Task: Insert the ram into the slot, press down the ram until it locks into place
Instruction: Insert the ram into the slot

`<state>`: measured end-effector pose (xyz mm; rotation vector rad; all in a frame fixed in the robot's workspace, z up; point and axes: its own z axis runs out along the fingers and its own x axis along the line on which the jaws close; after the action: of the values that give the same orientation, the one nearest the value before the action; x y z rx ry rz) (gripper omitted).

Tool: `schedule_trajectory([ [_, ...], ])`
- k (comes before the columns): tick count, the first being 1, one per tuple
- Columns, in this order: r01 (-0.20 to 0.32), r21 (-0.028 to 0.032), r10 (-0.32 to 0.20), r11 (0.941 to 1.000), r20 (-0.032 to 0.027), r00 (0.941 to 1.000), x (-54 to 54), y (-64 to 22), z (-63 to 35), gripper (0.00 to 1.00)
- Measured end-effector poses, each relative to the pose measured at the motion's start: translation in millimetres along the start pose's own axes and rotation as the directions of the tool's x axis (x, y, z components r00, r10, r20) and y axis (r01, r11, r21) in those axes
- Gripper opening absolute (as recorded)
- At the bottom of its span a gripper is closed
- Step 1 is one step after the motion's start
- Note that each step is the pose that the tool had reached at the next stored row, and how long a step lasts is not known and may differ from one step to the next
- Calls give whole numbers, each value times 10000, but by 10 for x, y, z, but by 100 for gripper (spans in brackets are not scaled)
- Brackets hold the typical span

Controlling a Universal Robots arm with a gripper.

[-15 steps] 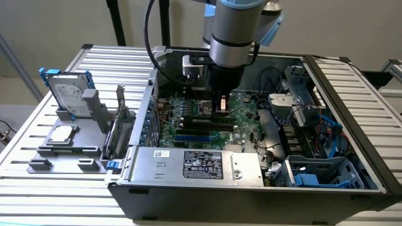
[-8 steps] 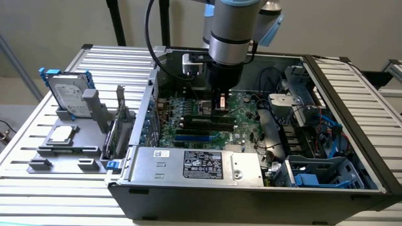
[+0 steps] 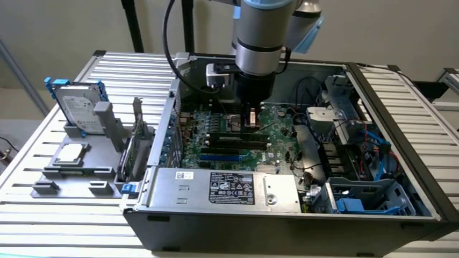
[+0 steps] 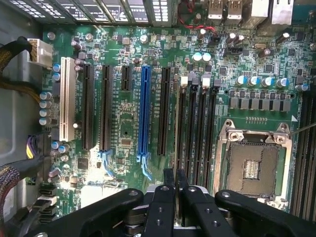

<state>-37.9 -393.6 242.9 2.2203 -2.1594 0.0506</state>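
Pale wall behind; ribbed white metal table (image 3: 64, 215) below, bearing a large open black computer case (image 3: 287, 228) laid on its side. Just outside the case, on the exterior view's left: grey plastic parts stand (image 3: 72, 174) with an upright silver hard drive in a blue frame (image 3: 75, 105). Inside the case, along the wall nearest the exterior camera: silver boxy power supply with a black label (image 3: 222, 188), and a blue plastic drive cage (image 3: 366, 201) in the case corner on the exterior view's right. Covering the case floor: broad green motherboard (image 4: 129, 106) dotted with small parts.

Hanging from above into the middle of the case: silver and grey robot arm (image 3: 262, 37), ending in a black two-fingered gripper (image 4: 175, 173) low over the case floor. Both fingers (image 4: 168, 197) drawn almost together, parted by no more than a thin dark slit. Contents of that slit, the ram or nothing at all: cannot tell.

Near the middle of the case floor: long narrow black plastic slot with pale end clips (image 4: 181, 129), outermost of four alike lying side by side. Runs straight away from the fingertips in the wrist view, one end close by them; touching or apart, cannot tell. Also on the case floor: long blue socket (image 4: 144, 118) and square metal-framed processor socket (image 4: 252, 160).
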Motion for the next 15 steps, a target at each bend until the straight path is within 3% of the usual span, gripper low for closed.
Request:
schedule_trajectory([
  [4,12,50,-12,10000,1,10000,-22,7,10,13],
  [15,12,48,-12,10000,-47,10000,-58,6,59,13],
])
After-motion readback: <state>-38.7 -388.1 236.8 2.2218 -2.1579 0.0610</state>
